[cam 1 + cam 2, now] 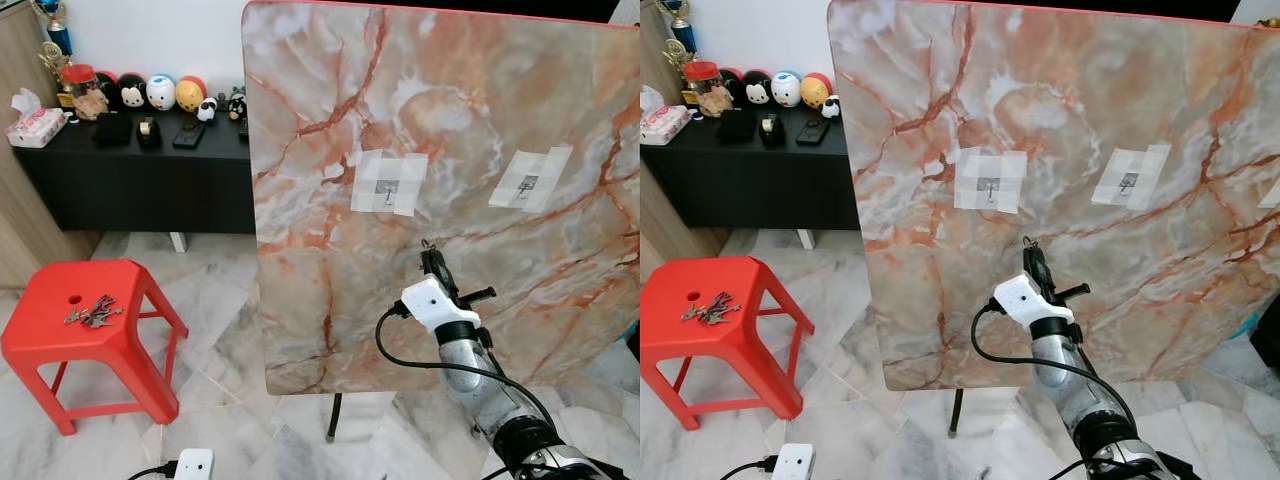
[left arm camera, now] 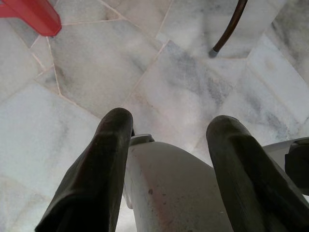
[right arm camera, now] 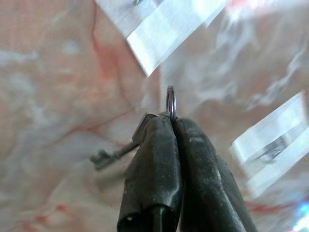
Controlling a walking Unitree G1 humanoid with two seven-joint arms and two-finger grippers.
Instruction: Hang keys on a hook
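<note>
Keys (image 3: 145, 133) sit clamped in our right gripper (image 3: 172, 123) (ring poking up); we are below the taped hook (image 1: 388, 190), hanging left to do.

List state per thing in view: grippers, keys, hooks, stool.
right gripper: shut on key ring, raised before the marble board, below the hooks
key ring: pinched, a key dangling
left gripper: open, pointing at floor
hooks: taped on, both bare
red stool: upright, spare keys on top

Key (image 3: 112, 153) mostly hidden behind closed jaws (ring (image 3: 170, 103) protrudes); hooks (image 1: 388, 190) too small, blurred.
</note>
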